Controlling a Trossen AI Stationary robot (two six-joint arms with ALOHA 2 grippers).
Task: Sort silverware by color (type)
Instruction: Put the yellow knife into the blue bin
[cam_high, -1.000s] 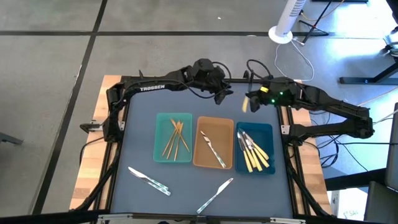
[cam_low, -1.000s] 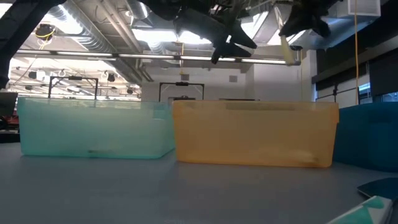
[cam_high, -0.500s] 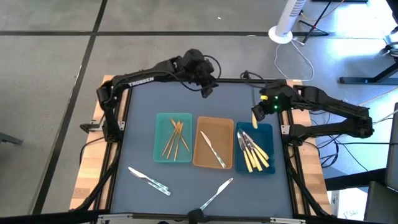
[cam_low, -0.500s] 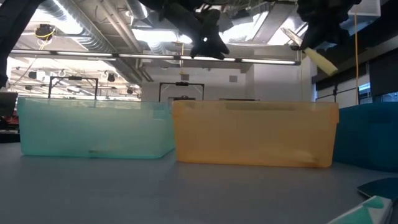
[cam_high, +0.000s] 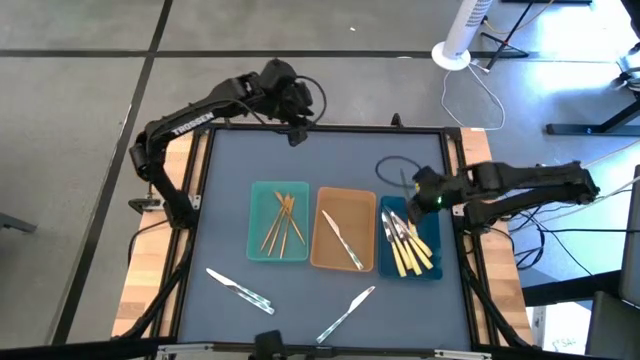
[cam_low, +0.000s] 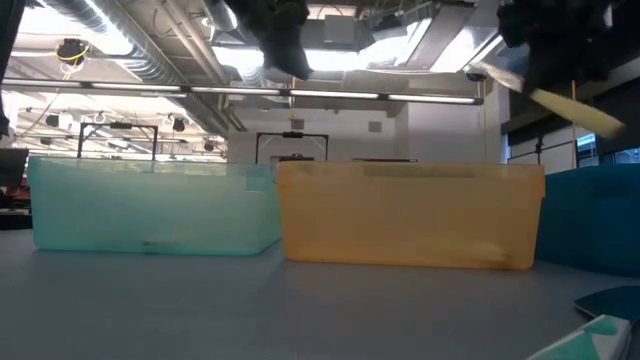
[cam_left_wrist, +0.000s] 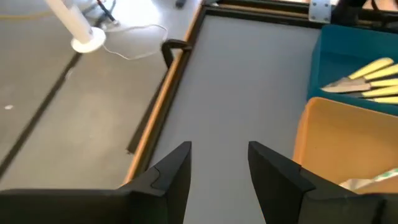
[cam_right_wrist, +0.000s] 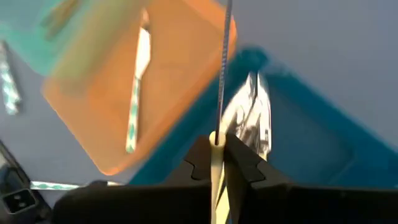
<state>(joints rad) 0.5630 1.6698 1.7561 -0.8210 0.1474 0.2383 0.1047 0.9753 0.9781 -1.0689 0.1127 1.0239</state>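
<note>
Currently right gripper (cam_high: 415, 199) hangs over the dark-blue tray (cam_high: 432, 210), fingers clenched on a yellow-handled utensil (cam_low: 560, 106); more yellow-handled pieces (cam_high: 408, 245) lie in that tray. Left gripper (cam_high: 297, 134) waits at the worktop (cam_high: 220, 220) far edge, beyond the teal tray (cam_high: 255, 225), fingers spread, holding nothing. Gold pieces (cam_high: 282, 220) in the teal tray, one silver knife (cam_high: 340, 238) in the tan tray (cam_high: 365, 210), three silver pieces (cam_high: 238, 290) loose in front of the trays.

Three trays, teal (cam_high: 256, 250), tan (cam_high: 343, 262) and dark blue (cam_high: 432, 270), line the mat's (cam_high: 230, 165) middle, leaving open room along the far edge, while three silver knives (cam_high: 239, 289) (cam_high: 345, 313) lie across the near strip.
</note>
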